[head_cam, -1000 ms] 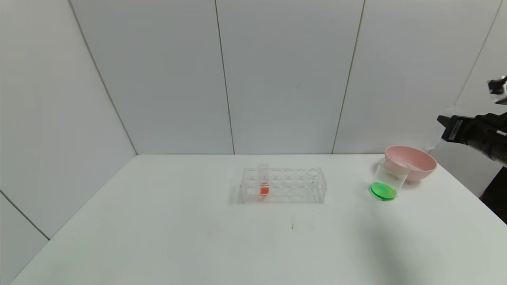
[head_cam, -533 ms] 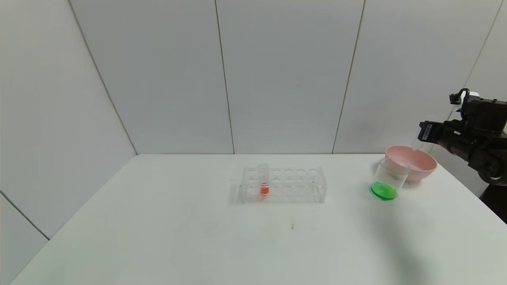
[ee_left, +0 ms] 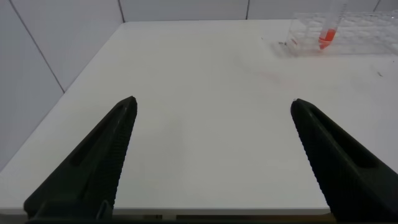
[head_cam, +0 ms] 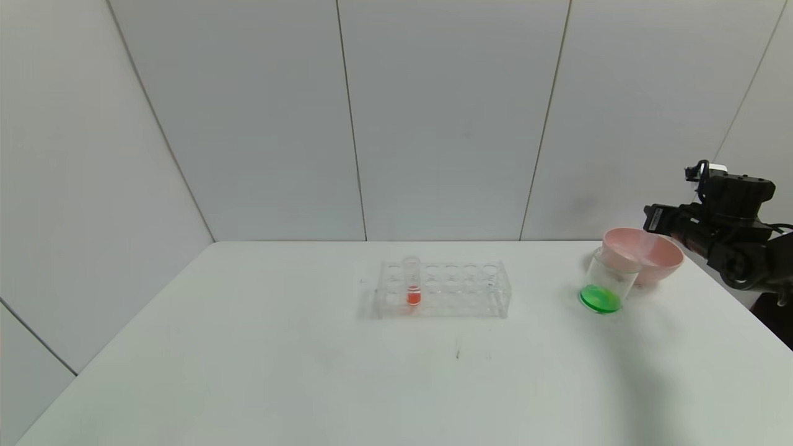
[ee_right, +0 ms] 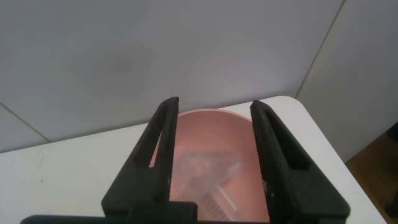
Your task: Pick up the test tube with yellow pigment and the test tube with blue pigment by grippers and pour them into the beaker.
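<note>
Beaker first: the clear straight-sided beaker [head_cam: 608, 286] holds green liquid at its bottom, so I judge yellow and blue are both poured already. It stands at 3 o'clock of the clear plastic tube rack [head_cam: 442, 289], touching the pink round bowl [head_cam: 644, 253] behind it.

My right gripper [ee_right: 211, 134] hangs over the bowl, at 2 o'clock of the beaker, its jaws parted a little. Between them I see clear empty tubes [ee_right: 205, 171] lying in the bowl; I cannot count them, and no grip shows. My left gripper [ee_left: 211, 106] is parked wide open over the white table [head_cam: 248, 371], holding nothing.

I count one beaker, one bowl, one rack and one red-orange tube [head_cam: 412, 282] standing in it. What remains seems only to withdraw.
</note>
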